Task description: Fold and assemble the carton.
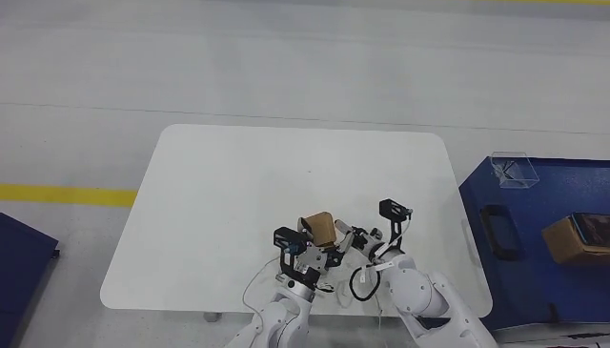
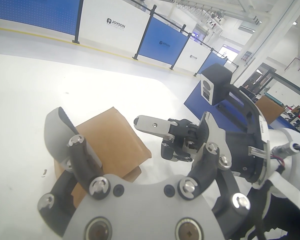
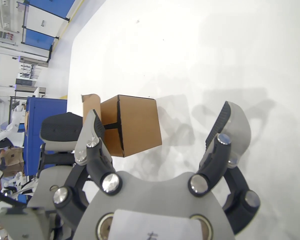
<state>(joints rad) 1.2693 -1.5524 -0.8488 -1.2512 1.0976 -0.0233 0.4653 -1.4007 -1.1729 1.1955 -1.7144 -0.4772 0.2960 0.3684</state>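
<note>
The brown carton (image 1: 319, 228) is set near the table's (image 1: 238, 186) 6 o'clock edge. The left gripper (image 2: 132, 118) is held at its 7 o'clock, the right gripper (image 3: 162, 118) at 4 o'clock. Both are spread wide, and nothing is gripped.

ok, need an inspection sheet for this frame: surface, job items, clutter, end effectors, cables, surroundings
surface: white table, with a few small dark specks.
job's things: one brown carton near the robot-side edge, partly folded, with a flap sticking up at one end.
clutter: nothing seen.
end effectors: left end effector is open, one finger over the carton's side. Right end effector is open, one finger by the carton's seamed end. Neither clamps it.
cables: black loop by an arm's wrist, off the carton.
surroundings: blue and white barriers; a blue platform beside the table holds a clear bin and a brown box.
</note>
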